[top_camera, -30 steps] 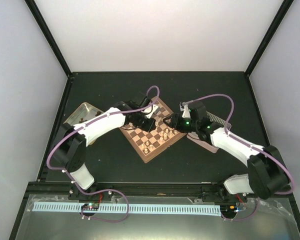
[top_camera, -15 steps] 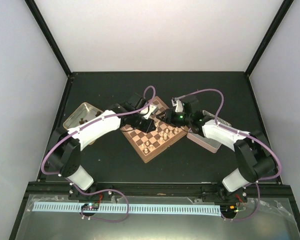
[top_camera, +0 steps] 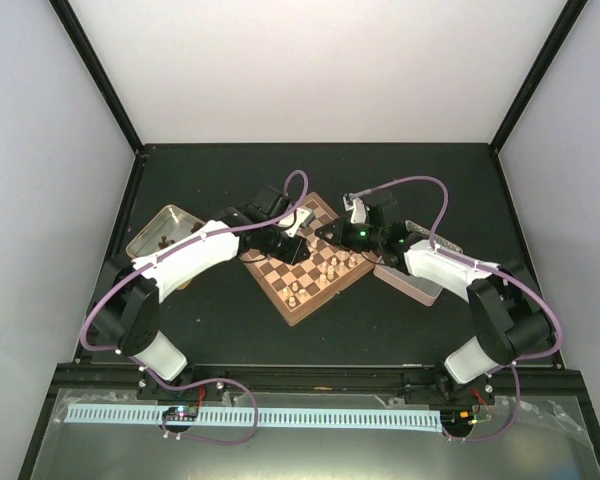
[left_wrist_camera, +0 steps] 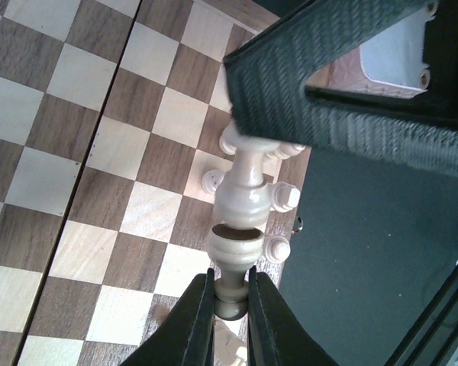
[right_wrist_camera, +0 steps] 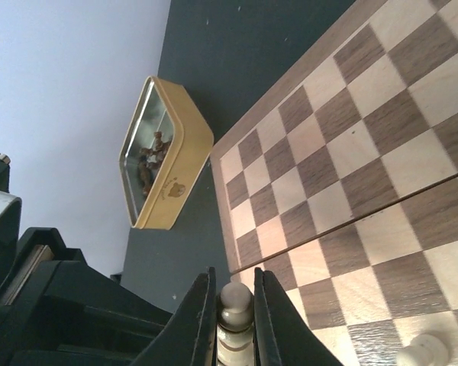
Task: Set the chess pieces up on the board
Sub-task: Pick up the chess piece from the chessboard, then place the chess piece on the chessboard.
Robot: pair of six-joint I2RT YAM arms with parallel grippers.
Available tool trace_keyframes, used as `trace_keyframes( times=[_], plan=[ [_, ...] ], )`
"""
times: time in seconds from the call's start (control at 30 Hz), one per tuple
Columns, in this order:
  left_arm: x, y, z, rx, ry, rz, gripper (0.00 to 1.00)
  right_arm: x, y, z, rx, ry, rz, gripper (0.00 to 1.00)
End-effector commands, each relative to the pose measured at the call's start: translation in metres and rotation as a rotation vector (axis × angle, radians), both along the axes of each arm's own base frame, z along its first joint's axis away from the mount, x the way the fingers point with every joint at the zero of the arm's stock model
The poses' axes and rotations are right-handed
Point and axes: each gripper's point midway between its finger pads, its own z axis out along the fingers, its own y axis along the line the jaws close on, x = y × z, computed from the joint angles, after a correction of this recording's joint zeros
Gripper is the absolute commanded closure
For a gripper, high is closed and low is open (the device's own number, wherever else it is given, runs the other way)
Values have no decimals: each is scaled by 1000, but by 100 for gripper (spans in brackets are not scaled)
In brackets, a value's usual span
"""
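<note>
Over the middle of the board both grippers hold one tall cream chess piece (left_wrist_camera: 244,194) lying level between them. My left gripper (left_wrist_camera: 230,286) is shut on its base end. My right gripper (right_wrist_camera: 235,284) is shut on its rounded head (right_wrist_camera: 235,303); its ribbed fingers (left_wrist_camera: 313,91) cover that end in the left wrist view. From above, the left gripper (top_camera: 296,233) and right gripper (top_camera: 327,232) meet tip to tip above the board (top_camera: 280,282). Several small cream pieces (top_camera: 332,266) stand on the board's right side, and three small ones (left_wrist_camera: 212,181) lie under the held piece.
A yellow tin (right_wrist_camera: 168,164) with dark pieces inside sits left of the board, also seen from above as the tin (top_camera: 160,232). A pinkish tin (top_camera: 412,282) lies under the right arm, right of the board. Black table (top_camera: 230,320) surrounds the board.
The right arm swung left to meet the left gripper, its jaws already shut on the piece's head. The left gripper barely moved.
</note>
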Motion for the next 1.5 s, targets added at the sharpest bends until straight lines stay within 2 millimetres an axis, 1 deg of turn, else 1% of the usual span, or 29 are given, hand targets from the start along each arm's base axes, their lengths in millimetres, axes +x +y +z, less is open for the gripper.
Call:
trace_keyframes(
  times=[0.0, 0.1, 0.2, 0.27, 0.37, 0.5, 0.57, 0.7, 0.8, 0.9, 1.0, 1.3, 1.47],
  plan=[
    [5, 11, 1, 31, -18, 47, 99, 12, -15, 12, -84, -169, -59, 97],
    [9, 23, -11, 87, -8, 86, 98, 13, -25, 11, -179, -240, -90, 97],
    [12, 34, -21, 114, 8, 130, 98, 3, -23, 18, -252, -332, -92, 97],
    [16, 41, -23, 118, 14, 163, 98, -7, -17, 22, -302, -410, -68, 97],
    [19, 49, -26, 114, 22, 205, 98, -26, -3, 20, -366, -496, -17, 97],
    [22, 60, -28, 102, 31, 255, 99, -47, 9, 1, -468, -566, 34, 96],
    [22, 64, -30, 93, 38, 267, 98, -54, 7, -13, -517, -576, 39, 95],
    [20, 67, -31, 76, 46, 271, 98, -65, 8, -33, -559, -593, 74, 95],
    [20, 66, -31, 69, 51, 267, 98, -74, 15, -44, -575, -610, 119, 95],
    [20, 65, -31, 64, 54, 263, 98, -82, 22, -49, -594, -640, 155, 95],
    [19, 64, -30, 60, 54, 261, 98, -84, 23, -55, -615, -650, 158, 95],
    [17, 64, -30, 56, 55, 256, 98, -81, 23, -72, -657, -645, 148, 94],
    [17, 63, -29, 48, 57, 253, 99, -81, 24, -78, -671, -638, 156, 91]
  ],
)
